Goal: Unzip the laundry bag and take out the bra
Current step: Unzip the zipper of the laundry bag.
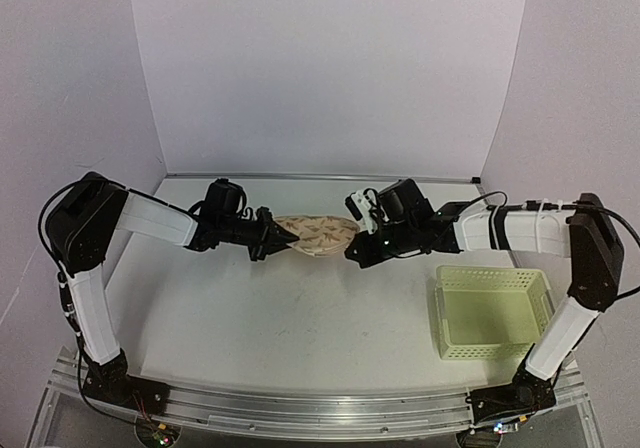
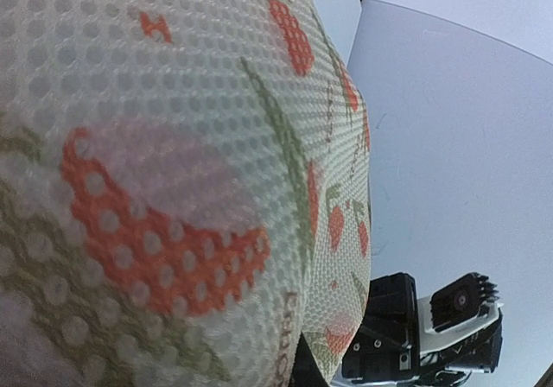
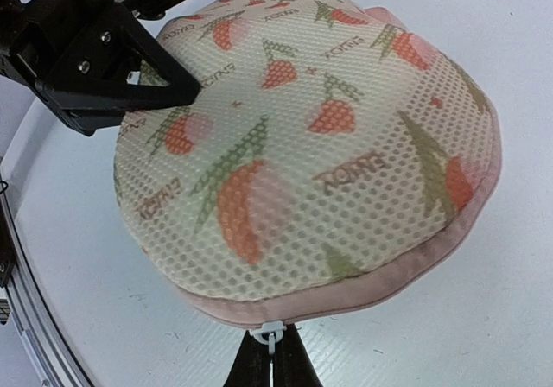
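The laundry bag (image 1: 318, 234), beige mesh with red and green print and a pink zip edge, hangs between my two grippers above the table. It fills the left wrist view (image 2: 173, 145) and shows whole in the right wrist view (image 3: 320, 145). My left gripper (image 1: 274, 239) is shut on the bag's left end; its black fingers (image 3: 130, 80) show clamped there. My right gripper (image 3: 273, 363) is shut on the white zip pull (image 3: 273, 331) at the bag's right edge. The zip looks closed. The bra is hidden inside the bag.
A pale yellow-green lattice basket (image 1: 490, 310) stands on the table at the right, near the right arm. White walls close the table at the back and sides. The right gripper's body (image 2: 393, 326) shows just beyond the bag.
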Available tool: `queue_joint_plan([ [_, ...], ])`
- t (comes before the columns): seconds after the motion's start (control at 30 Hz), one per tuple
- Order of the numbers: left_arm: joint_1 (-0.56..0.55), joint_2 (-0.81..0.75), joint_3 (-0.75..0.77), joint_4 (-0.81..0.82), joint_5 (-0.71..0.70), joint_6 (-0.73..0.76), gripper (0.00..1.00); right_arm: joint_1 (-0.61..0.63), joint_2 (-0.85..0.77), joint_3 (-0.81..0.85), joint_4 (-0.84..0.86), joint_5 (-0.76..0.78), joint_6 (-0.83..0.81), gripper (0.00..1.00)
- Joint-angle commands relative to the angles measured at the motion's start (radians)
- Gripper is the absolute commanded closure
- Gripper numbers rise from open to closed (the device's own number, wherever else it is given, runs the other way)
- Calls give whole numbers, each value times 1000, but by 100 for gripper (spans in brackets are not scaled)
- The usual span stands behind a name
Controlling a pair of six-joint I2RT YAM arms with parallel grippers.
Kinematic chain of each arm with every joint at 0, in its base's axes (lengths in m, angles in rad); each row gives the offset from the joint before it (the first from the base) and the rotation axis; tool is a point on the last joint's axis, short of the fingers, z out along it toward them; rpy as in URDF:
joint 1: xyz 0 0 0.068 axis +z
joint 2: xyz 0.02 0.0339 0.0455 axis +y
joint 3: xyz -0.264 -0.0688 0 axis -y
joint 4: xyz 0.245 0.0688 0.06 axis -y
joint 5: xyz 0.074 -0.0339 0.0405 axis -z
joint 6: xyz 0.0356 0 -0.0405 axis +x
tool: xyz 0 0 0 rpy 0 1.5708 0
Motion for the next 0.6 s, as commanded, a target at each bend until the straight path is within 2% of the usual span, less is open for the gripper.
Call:
queue_joint_plan([
  [0.0,5,16,66,42,70,84,100,-57,-54,-5,-77,-6,-62,100],
  [0.4,5,112,190,-9,219,248,100,-136,-74,-47,-196,-23,-145,100],
  [0.5,5,147,235,-73,231,300,100,-135,-97,-83,-195,-65,-141,100],
  [0.57,5,173,290,-218,208,373,100,-133,-117,-110,-189,-90,-121,100],
])
